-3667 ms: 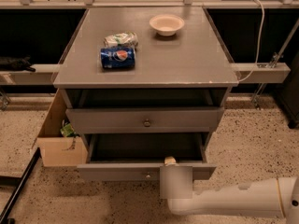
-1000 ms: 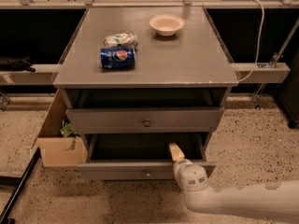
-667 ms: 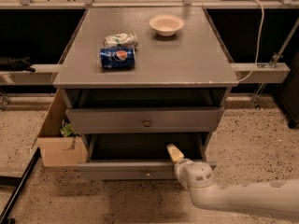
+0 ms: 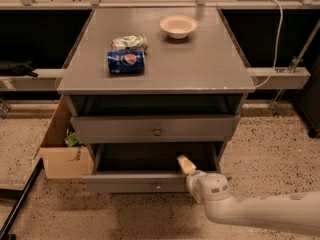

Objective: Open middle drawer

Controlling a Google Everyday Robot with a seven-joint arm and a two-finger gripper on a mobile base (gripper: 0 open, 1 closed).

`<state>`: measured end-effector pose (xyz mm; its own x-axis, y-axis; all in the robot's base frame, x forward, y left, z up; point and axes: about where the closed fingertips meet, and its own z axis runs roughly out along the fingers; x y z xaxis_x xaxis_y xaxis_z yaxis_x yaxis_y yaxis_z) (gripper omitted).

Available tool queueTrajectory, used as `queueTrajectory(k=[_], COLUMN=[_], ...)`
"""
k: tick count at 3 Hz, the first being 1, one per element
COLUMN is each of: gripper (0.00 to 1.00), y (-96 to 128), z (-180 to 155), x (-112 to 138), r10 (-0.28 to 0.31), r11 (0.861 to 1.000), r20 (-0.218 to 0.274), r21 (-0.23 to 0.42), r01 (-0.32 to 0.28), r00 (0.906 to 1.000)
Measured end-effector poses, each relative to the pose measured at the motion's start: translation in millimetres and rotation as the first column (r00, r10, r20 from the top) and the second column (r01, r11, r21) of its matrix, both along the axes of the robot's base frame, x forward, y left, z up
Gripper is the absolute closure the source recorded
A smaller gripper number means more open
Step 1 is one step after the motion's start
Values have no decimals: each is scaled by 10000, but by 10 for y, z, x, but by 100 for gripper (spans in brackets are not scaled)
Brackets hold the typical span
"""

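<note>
The grey desk fills the middle of my view. The rig's 1 arm reaches in from 4 o'clock, low in the frame.

Of the 2 drawer fronts I can see, the upper, taller one is the top drawer, standing slightly out. Below it, the middle drawer is pulled out further, and its dark inside shows behind the front.

A cardboard box sits on the floor at 9 o'clock from the drawers. On the desk, a bowl lies at 12 o'clock, with a blue can and a crumpled can toward 10 o'clock.

The gripper sits at the top edge of the middle drawer's front, right of centre, its tip dipping into the cavity. I cannot tell whether the jaws are open or closed.

The drawer front's long axis runs from 9 to 3 o'clock, and its small knob lies at 8 o'clock from the gripper, close by. I judge the drawer largely open. Any further pull would run toward 6 o'clock, square to the front.
</note>
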<state>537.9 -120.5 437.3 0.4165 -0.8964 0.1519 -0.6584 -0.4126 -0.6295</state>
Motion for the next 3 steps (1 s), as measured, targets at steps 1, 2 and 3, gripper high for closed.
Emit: queueTrajectory(k=[1, 2, 3], gripper=[0, 0, 0], y=[-20, -3, 21], z=[58, 178, 128], x=[127, 404, 381], r10=[-133, -388, -627], r11=[9996, 9974, 9968], r20=[-154, -540, -905], r21=[-254, -633, -549], r01=[129, 353, 579], r00=[9998, 9978, 9939])
